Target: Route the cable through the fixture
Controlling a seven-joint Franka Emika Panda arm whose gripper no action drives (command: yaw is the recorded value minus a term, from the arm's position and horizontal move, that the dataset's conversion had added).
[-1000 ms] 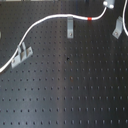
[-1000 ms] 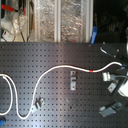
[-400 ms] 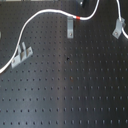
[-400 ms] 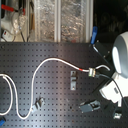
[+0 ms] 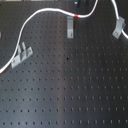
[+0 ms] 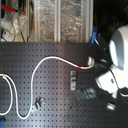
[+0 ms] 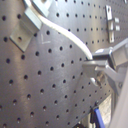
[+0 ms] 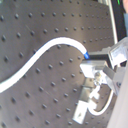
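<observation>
In the first exterior view, I see the cable arcing across the counter, its red band just beside the middle fixture. In the first wrist view, my pincer pinches the cable partway along, the cord trailing away toward that bracket.

In the first exterior view the lower half of the perforated desk lies bare — wide room to pass. Higher up, three metal clips and the white cable strung past them stand in the way.
</observation>
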